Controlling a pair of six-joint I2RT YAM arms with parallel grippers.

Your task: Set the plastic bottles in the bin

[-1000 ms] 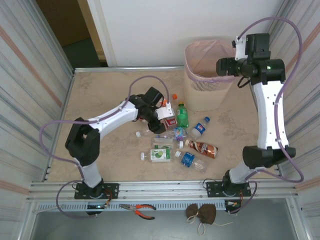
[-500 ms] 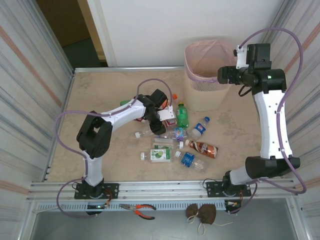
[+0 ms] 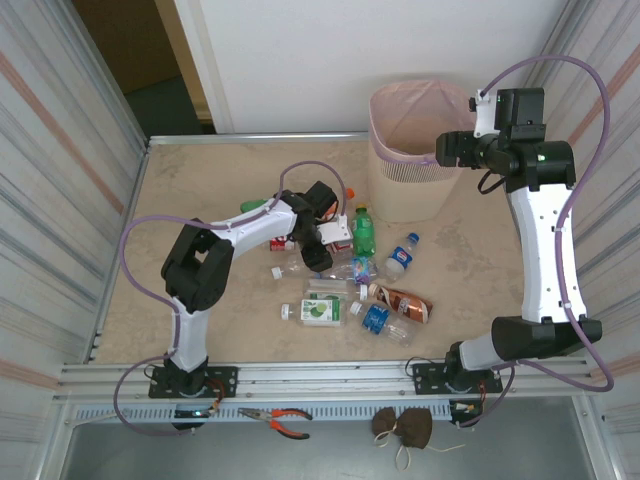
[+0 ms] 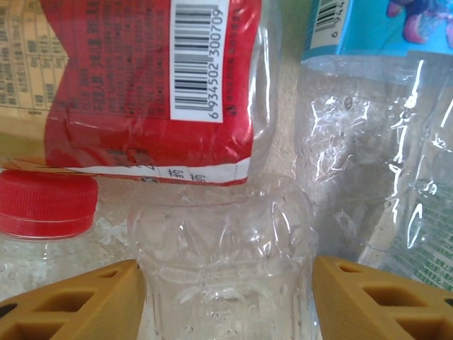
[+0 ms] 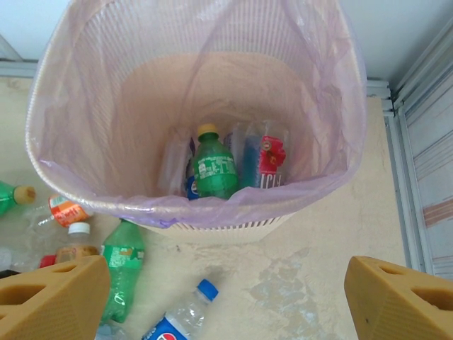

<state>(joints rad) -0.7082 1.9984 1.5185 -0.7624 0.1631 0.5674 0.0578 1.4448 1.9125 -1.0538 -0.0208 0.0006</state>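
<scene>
While my left gripper (image 4: 225, 287) sat low in the heap of plastic bottles (image 3: 350, 285) on the table (image 3: 200, 190), its fingers (image 4: 78, 301) stood either side of a clear bottle (image 4: 223, 248), right up at its walls. Squeezing it or only bracketing it? I could not tell. Just beyond lay a red-labelled bottle (image 4: 141, 85), barcode up, with a red cap (image 4: 46, 205) at its left and a blue-labelled bottle (image 4: 368, 28) off to the right. Over on the other side, my right gripper (image 5: 226, 297) hung above the near rim of the bin (image 5: 212, 227), jaws spread wide, nothing between them. Down in the pink liner (image 5: 92, 106), a yellow-capped green bottle (image 5: 212, 170) lay on the bottom among a few others. Out on the table, a second green bottle (image 3: 364, 232), a blue-capped bottle (image 3: 400, 257) and a brown bottle (image 3: 405, 297) lay near the bin's foot.
</scene>
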